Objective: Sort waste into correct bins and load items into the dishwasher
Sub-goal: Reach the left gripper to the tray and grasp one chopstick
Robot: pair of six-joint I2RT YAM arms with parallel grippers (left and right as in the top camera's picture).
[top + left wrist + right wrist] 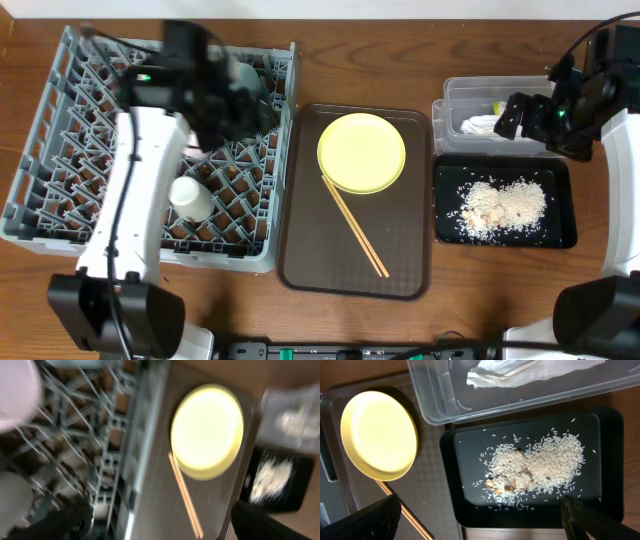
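The yellow plate (pixel 362 152) and the chopsticks (pixel 355 228) lie on the brown serving tray (pixel 300 260). The white cup (pixel 190 197) stands in the grey dish rack (pixel 40 225). A pinkish bowl (pixel 17 390) shows blurred in the rack in the left wrist view. My left gripper (pixel 238 98) hovers over the rack's right part, open and empty (pixel 160 527). The white napkin (pixel 520 372) lies in the clear tub (pixel 427 405). Rice crumbs (pixel 540 467) lie in the black tray (pixel 460 505). My right gripper (pixel 513 117) is over the tub, open and empty (pixel 480 527).
The clear tub (pixel 455 95) and the black tray (pixel 565 235) sit one behind the other at the right, close to the brown tray's right edge. Bare wooden table (pixel 250 320) runs along the front. The left wrist view is motion-blurred.
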